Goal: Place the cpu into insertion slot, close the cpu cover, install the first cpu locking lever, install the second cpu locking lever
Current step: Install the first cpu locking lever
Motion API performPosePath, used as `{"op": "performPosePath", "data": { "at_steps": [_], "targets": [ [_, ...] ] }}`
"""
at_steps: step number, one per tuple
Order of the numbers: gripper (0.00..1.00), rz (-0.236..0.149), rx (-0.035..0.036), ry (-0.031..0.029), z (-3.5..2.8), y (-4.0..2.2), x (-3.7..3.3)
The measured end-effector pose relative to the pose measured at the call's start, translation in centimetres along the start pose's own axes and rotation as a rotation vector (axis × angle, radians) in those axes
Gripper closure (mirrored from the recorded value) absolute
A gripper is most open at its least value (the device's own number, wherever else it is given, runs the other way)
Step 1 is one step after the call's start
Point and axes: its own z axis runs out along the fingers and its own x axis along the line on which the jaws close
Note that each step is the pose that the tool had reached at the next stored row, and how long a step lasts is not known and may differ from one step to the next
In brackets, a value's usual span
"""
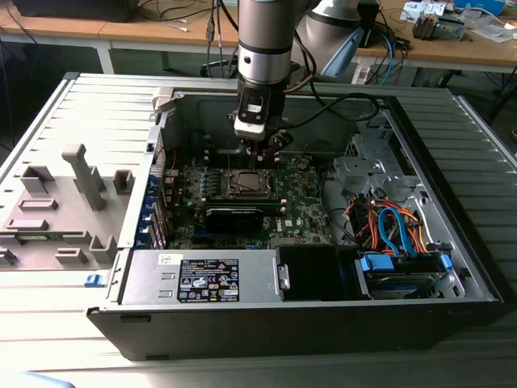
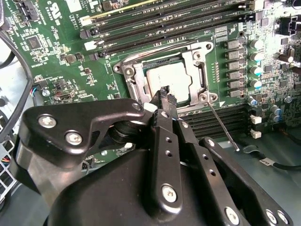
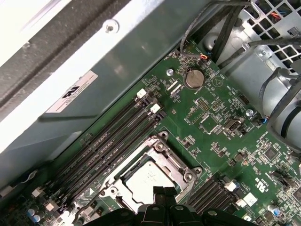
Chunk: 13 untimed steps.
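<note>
**Q:** What are the fingers doing?

**A:** In the second wrist view the black fingers [image 2: 165, 136] of the gripper [image 2: 164, 95] are pressed together, and nothing shows between their tips. The tips hang just above one edge of the processor socket.

**Q:** Where is the cpu?

**A:** The cpu [image 2: 170, 77], a silvery square chip, lies flat in the insertion slot [image 1: 230, 186]. The cpu cover [image 2: 133, 77], a thin metal frame, is down around it, so the chip shows through the cover's window. The first wrist view shows the same thing from the other side: the gripper [image 3: 163, 190] is over the near edge of the cover [image 3: 169, 162].

**Q:** And the levers?

**A:** One thin locking lever [image 2: 221, 125] slants away from a corner of the socket and crosses the black memory slots there. A second wire lever [image 2: 155, 48] runs along the opposite edge of the cover. I cannot tell whether it is latched.

**Q:** What surrounds the socket?

**A:** The green motherboard [image 2: 61, 70], with long black memory slots [image 3: 108, 146] on both sides of the socket and a round coin battery [image 3: 194, 79] further off.

**Q:** And beyond that?

**A:** In the exterior view the arm comes straight down into an open computer case [image 1: 242, 339] lying on a grey ribbed desk [image 1: 485, 162], with the gripper [image 1: 258, 144] above the board. A silver power supply [image 1: 202, 279] sits at the case's near wall. Blue and orange cables [image 1: 396, 226] bunch on the exterior view's right. A grey plastic fixture [image 1: 81, 178] stands on the desk on the exterior view's left.
</note>
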Motion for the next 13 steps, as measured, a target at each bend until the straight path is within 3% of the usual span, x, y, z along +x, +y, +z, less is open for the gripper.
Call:
{"op": "performPosePath", "data": {
  "at_steps": [13],
  "targets": [
    [0.89,-0.023,-0.0011,-0.001,0.0,0.0,0.0]
  ]
}}
